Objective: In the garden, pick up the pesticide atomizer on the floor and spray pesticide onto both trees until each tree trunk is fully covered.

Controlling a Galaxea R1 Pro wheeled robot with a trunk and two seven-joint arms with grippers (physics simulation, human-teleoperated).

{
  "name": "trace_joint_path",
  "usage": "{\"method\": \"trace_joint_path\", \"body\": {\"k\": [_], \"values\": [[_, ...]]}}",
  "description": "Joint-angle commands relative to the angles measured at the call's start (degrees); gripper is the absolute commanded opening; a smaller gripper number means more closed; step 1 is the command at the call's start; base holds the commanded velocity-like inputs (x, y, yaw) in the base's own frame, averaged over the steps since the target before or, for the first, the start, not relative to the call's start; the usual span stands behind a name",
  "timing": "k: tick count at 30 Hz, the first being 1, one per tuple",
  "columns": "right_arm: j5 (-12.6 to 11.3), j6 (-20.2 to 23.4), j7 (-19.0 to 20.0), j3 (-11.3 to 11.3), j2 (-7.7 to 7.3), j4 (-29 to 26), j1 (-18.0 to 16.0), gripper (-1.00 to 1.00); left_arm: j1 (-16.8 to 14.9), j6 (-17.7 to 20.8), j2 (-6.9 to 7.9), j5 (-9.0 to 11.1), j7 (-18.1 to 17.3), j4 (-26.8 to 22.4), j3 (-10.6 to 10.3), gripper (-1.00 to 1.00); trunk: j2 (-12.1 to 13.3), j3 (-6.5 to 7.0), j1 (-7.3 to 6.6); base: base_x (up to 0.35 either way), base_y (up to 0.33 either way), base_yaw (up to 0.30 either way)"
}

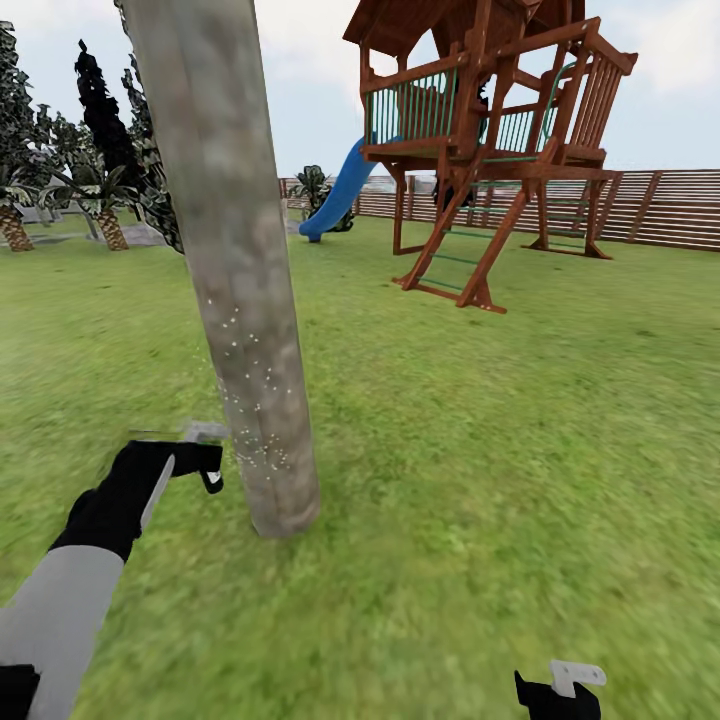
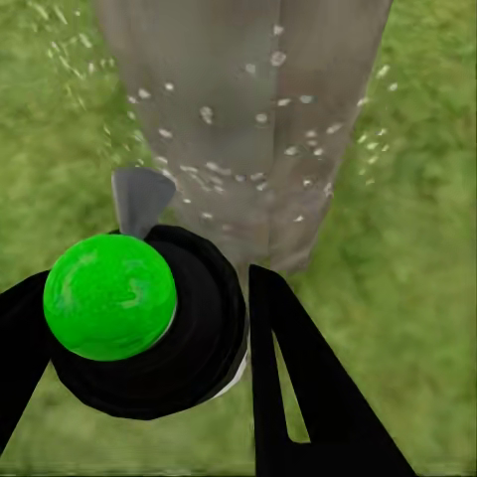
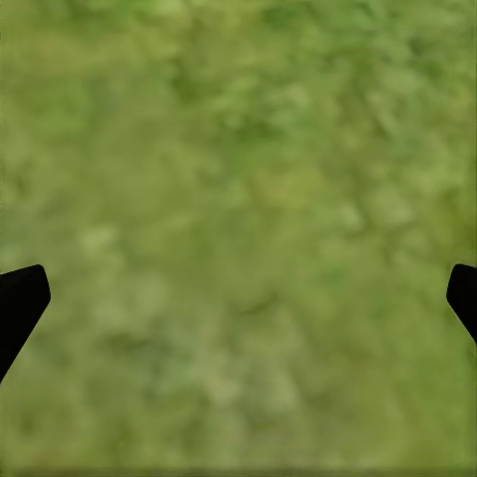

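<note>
The left gripper (image 1: 205, 462) is clamped on the pesticide atomizer (image 2: 139, 318), its black fingers (image 2: 298, 388) pressed to either side of the dark bottle with the bright green spot. The pale grey spray head (image 1: 203, 432) points at the tree trunk (image 1: 235, 270), just beside it and low down, near where the trunk meets the grass floor (image 1: 480, 450). White droplets (image 2: 214, 169) speckle the lower trunk (thickest level with the nozzle) and some hang in the air beside it. The right gripper (image 1: 557, 692) sits at the bottom edge of the head view, over bare grass; its fingertips (image 3: 22, 298) stand wide apart with nothing between them. A wooden play tower (image 1: 490, 130) with a blue slide (image 1: 340, 195) stands well apart on the lawn before the slat fence (image 1: 660, 205)
</note>
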Motion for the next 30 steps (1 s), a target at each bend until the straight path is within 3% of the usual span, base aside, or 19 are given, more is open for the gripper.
{"method": "trace_joint_path", "body": {"k": [1, 4, 7, 9, 10, 12, 14, 16, 22, 30], "values": [[0.0, 0.0, 0.0, 0.0, 0.0, 0.0, 0.0, 1.0, 0.0, -3.8, -0.21, -0.1, 0.0, 4.6, 0.0, -1.0, 0.0, 0.01, -0.01, 0.0, 0.0, 0.0], [0.0, 0.0, 0.0, 0.0, 0.03, 0.0, 0.0, 1.0, 0.0, -10.4, -0.36, 0.0, 0.1, 12.3, -0.1, -1.0, 0.0, 0.01, -0.01, 0.0, 0.0, 0.0], [0.0, 0.0, 0.0, 0.0, 0.06, 0.0, 0.0, 1.0, 0.0, -20.7, -0.54, 0.2, 0.3, 22.3, 0.0, -1.0, 0.0, 0.01, -0.01, 0.0, 0.0, 0.0], [0.0, 0.0, 0.0, 0.0, 0.05, 0.0, 0.0, 1.0, 0.0, -26.1, -0.56, 0.3, 2.5, 26.9, 0.0, -1.0, 0.0, 0.01, -0.01, 0.0, 0.0, 0.0], [0.0, 0.0, 0.0, 0.0, 0.07, 0.0, 0.0, 1.0, 0.0, -29.6, -0.7, 1.1, 5.4, 30.6, 0.0, -1.0, 0.0, 0.01, -0.01, 0.0, 0.0, 0.0], [0.0, 0.0, 0.0, 0.0, 0.02, 0.0, 0.0, 1.0, 0.0, -33.5, -0.73, 2.7, 7.3, 34.5, 0.0, -1.0, 0.0, 0.01, -0.01, 0.0, 0.0, 0.0], [0.0, 0.0, -0.1, 0.0, 0.0, 0.0, 0.0, 1.0, 1.4, -35.1, -0.8, 3.5, 8.7, 37.0, 0.0, -1.0, 0.0, 0.01, -0.01, 0.0, 0.0, 0.0], [-0.1, 0.0, -0.2, 0.0, -0.01, 0.0, 0.0, 1.0, 3.5, -38.5, -2.36, 4.1, 11.9, 38.0, 0.0, -1.0, 0.0, 0.01, -0.01, 0.015, -0.024, 0.0], [0.0, 0.0, 0.1, 0.0, 0.0, 0.0, 0.0, 1.0, 4.7, -40.8, -5.14, 3.9, 12.5, 38.2, -0.1, -1.0, 0.0, 0.01, -0.01, 0.076, -0.23, 0.0], [-0.1, -0.1, 0.1, 0.0, 0.0, 0.0, 0.0, 1.0, 5.2, -40.8, -5.55, 4.1, 12.6, 37.6, 0.0, -1.0, 0.0, 0.01, -0.01, 0.069, -0.27, 0.0]]}}
